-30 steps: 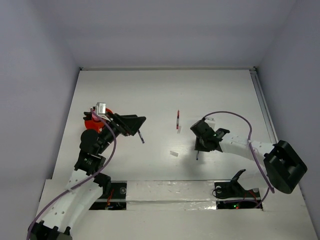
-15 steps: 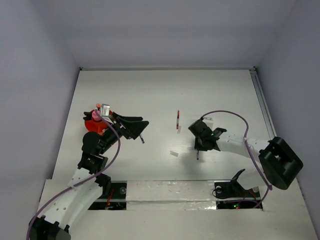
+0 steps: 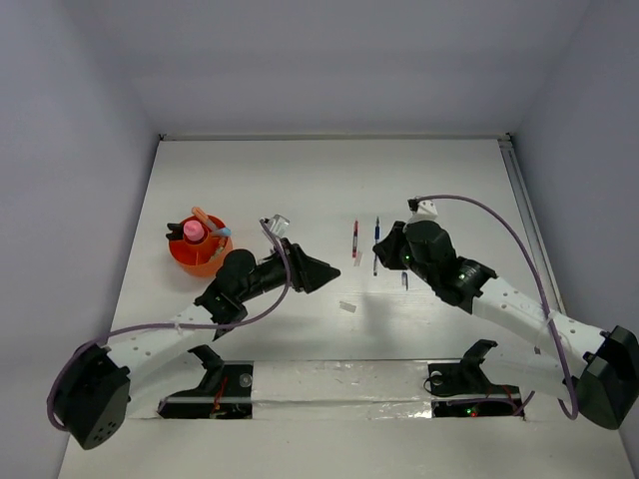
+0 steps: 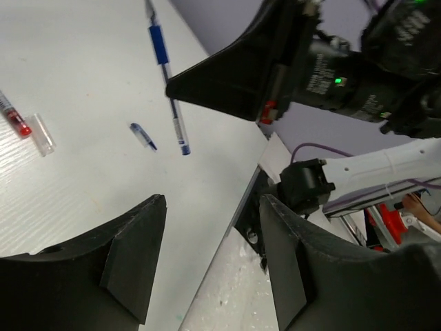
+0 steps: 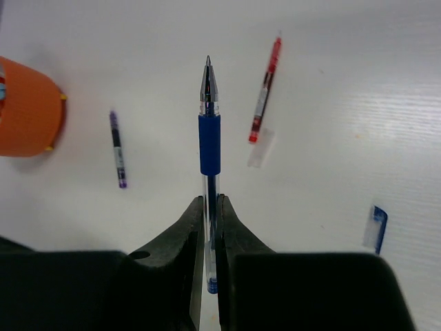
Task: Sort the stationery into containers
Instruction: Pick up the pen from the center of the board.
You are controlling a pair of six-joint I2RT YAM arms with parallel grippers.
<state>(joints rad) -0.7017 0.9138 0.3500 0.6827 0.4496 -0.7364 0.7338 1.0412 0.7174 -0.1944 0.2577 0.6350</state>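
The right hand (image 5: 210, 205) is closed on the blue pen (image 5: 210, 141). Its two fingers pinch the clear barrel toward the back end, so the blue grip and the metal tip point away, toward the far side of the white counter (image 3: 300, 180). Whether the pen touches the counter I cannot tell. Seen from above, this hand sits right of centre, with the pen running near to far. The red pen (image 3: 354, 239) lies flat just left of the blue pen, roughly parallel to it and not touching it. A clear cap (image 5: 260, 149) lies just beside the red pen's near end. A small blue cap (image 3: 404, 280) lies on the counter just near of the right hand. A white bit (image 3: 347, 306) lies alone, near of the red pen. The left hand (image 4: 212, 207) is open, its fingers well apart with nothing between them. It reaches in from the left toward the centre, and its opening faces the blue pen and the right hand. In the right wrist view a dark refill (image 5: 118, 148) lies flat between the pot and the blue pen; from above it cannot be seen. The orange pot (image 3: 200, 254) stands upright at the left of the counter, well apart from the pens. It holds a pink-capped tube (image 3: 193, 231) and a few other sticks that lean against its rim.
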